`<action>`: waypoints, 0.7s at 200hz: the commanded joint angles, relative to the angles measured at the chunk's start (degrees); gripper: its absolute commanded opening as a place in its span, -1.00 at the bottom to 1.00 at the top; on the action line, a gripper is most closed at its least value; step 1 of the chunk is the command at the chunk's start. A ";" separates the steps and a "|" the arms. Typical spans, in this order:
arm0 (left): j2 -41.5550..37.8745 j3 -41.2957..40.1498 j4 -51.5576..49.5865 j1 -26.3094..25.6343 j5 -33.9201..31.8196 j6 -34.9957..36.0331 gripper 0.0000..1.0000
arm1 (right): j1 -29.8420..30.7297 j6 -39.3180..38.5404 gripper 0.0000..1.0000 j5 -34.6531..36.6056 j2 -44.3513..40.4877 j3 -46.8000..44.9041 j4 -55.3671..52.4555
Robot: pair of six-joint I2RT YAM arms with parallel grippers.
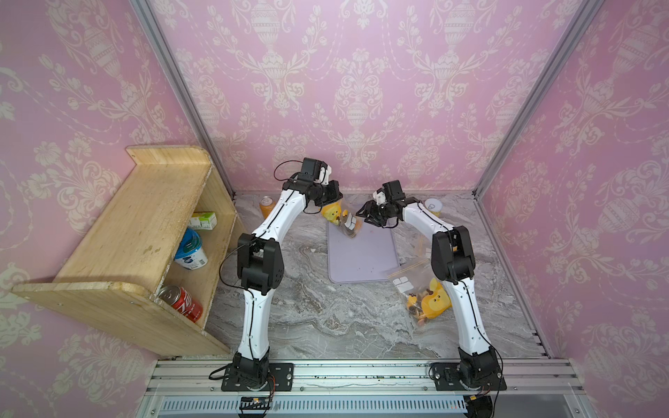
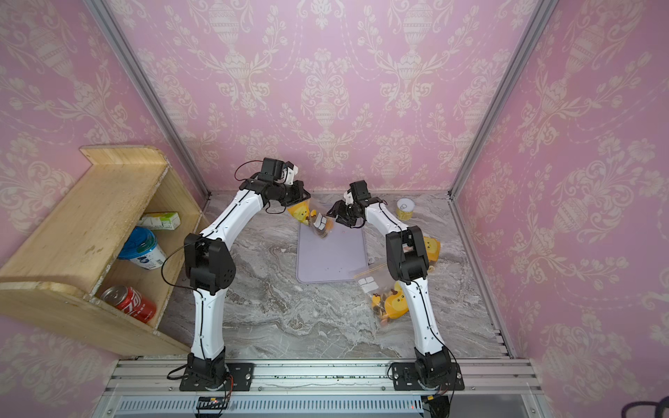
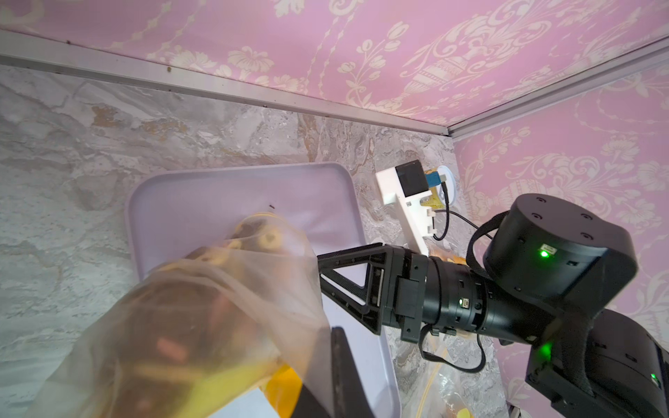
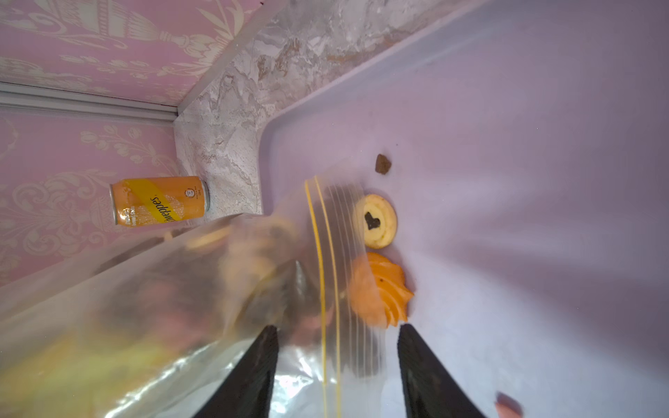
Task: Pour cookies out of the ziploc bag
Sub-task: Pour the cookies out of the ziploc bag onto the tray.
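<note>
The clear ziploc bag (image 1: pixel 344 221) (image 2: pixel 315 223) hangs tilted, mouth down, over the lilac tray (image 1: pixel 362 262) (image 2: pixel 331 266). My left gripper (image 1: pixel 331 202) is shut on the bag's upper end; one finger (image 3: pixel 344 369) shows beside the film. Several cookies (image 3: pixel 260 235) crowd the bag's low end. My right gripper (image 4: pixel 337 327) (image 1: pixel 365 217) is open, its fingers set wide on either side of the bag's yellow zip edge (image 4: pixel 325 289). On the tray just beyond the mouth lie a tan round cookie (image 4: pixel 375 220) with a dark heart and an orange flower-shaped one (image 4: pixel 380 289).
A second bag (image 1: pixel 420 289) (image 2: pixel 383 300) with a yellow animal face lies by the right arm. An orange can (image 1: pixel 266 206) (image 4: pixel 159 201) and a yellow can (image 1: pixel 433 207) stand at the back wall. A wooden shelf (image 1: pixel 144 224) with cans and cartons fills the left.
</note>
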 commanded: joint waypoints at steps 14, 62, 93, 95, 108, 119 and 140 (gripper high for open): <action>1.88 4.82 -2.23 -1.49 1.00 0.96 -1.00 | -0.36 -0.43 0.09 0.46 -4.86 -3.02 2.17; 4.43 9.61 -4.81 -2.73 0.59 1.20 -1.00 | -0.64 -0.13 0.04 0.75 -6.43 -5.46 2.70; 6.29 14.54 -9.48 -3.57 -1.15 2.16 -1.00 | -0.90 -0.05 0.02 0.75 -6.83 -6.17 2.79; 6.45 14.82 -9.69 -3.57 -1.29 2.20 -1.00 | -0.94 -0.09 0.01 0.75 -6.83 -6.27 2.90; 6.87 16.33 -10.99 -3.89 -2.01 2.60 -1.00 | -0.89 -0.05 0.01 0.75 -7.03 -6.63 2.96; 7.59 18.32 -12.98 -4.49 -2.95 3.61 -1.00 | -0.98 0.05 0.00 0.75 -7.39 -7.20 3.33; 9.38 24.06 -18.22 -6.27 -6.70 7.11 -1.00 | -1.11 0.38 0.00 0.84 -7.99 -8.30 4.05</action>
